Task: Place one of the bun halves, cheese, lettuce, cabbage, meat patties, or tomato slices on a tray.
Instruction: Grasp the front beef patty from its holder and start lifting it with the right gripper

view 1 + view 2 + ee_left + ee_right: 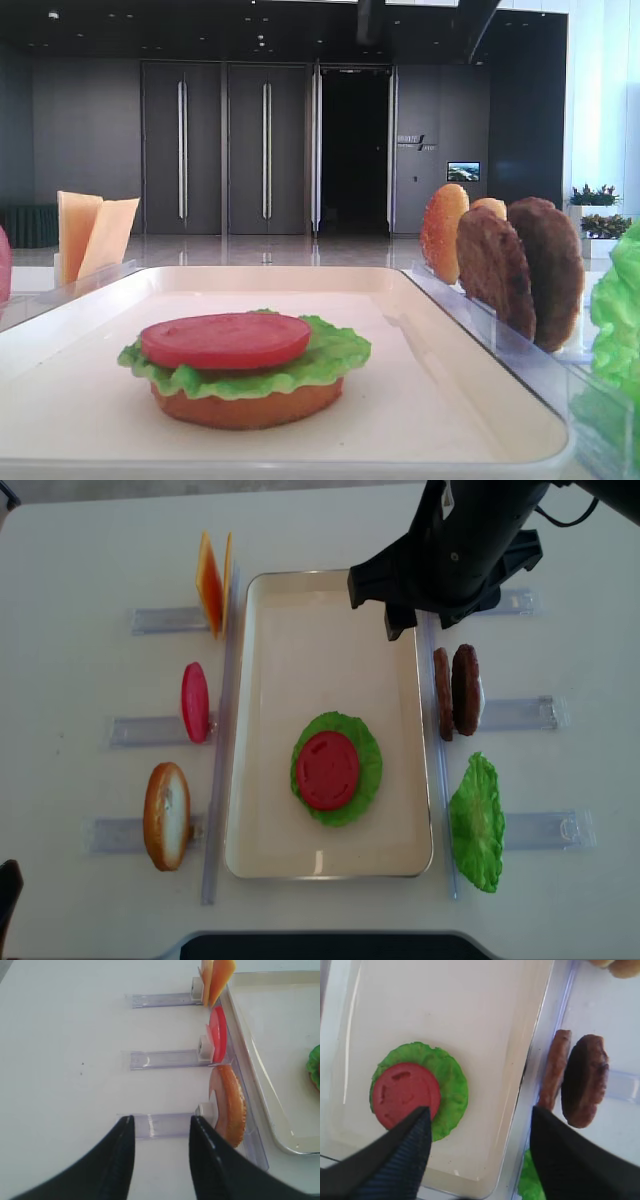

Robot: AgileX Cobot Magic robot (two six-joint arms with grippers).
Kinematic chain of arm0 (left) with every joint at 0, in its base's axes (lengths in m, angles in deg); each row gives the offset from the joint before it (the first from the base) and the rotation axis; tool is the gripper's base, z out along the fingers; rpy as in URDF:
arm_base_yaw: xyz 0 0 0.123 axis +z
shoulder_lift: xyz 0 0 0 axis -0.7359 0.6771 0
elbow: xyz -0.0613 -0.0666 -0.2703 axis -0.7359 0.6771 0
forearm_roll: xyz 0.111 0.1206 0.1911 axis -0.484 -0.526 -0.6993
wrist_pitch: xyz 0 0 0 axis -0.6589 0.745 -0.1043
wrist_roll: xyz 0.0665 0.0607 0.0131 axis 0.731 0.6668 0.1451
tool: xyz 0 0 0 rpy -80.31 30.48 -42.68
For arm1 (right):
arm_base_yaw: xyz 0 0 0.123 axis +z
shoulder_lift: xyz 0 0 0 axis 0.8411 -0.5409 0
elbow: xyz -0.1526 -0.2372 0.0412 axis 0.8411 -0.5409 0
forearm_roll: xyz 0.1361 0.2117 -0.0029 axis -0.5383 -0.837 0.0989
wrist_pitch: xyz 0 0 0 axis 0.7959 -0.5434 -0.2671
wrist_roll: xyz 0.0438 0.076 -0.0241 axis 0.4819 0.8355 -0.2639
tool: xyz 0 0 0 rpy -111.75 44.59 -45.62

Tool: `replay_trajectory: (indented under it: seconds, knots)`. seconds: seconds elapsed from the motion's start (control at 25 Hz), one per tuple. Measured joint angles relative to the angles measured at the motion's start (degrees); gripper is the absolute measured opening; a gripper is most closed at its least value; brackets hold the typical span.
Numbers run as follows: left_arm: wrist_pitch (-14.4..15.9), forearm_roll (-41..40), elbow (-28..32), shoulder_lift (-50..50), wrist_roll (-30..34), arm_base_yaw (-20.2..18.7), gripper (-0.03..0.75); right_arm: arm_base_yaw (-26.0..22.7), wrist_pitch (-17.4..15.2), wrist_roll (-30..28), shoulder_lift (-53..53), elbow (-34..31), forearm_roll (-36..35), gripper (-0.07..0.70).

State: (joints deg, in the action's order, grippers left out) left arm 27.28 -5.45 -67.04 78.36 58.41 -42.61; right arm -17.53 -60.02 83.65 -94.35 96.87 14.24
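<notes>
On the cream tray [270,630] lies a stack: a bun half [245,405], lettuce [368,770], and a tomato slice [328,770] on top. My right gripper [480,1110] hangs open and empty above the tray's right side, with the stack to its left and two meat patties [585,1080] upright in a rack to its right. My left gripper [162,1119] is open and empty over the table, beside a bun half [230,1105] standing in its rack. Cheese [212,583] and another tomato slice [194,702] stand left of the tray. No cabbage is in view.
Clear plastic racks [140,730] line both long sides of the tray. A spare lettuce leaf [477,822] stands in the right front rack. More bun halves [443,232] stand behind the patties. My right arm [450,550] covers the tray's far right corner.
</notes>
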Motion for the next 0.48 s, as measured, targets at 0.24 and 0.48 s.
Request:
replay_trajectory:
  seconds: [0.24,0.48]
  knots:
    - [0.00,0.00,0.00,0.00,0.00,0.00,0.282,-4.03,0.00,-1.79,-3.62,0.15,-1.51,0.442]
    - [0.00,0.00,0.00,0.00,0.00,0.00,0.282,-6.18,0.02,-2.78,-3.62,-1.48,-0.73,0.442]
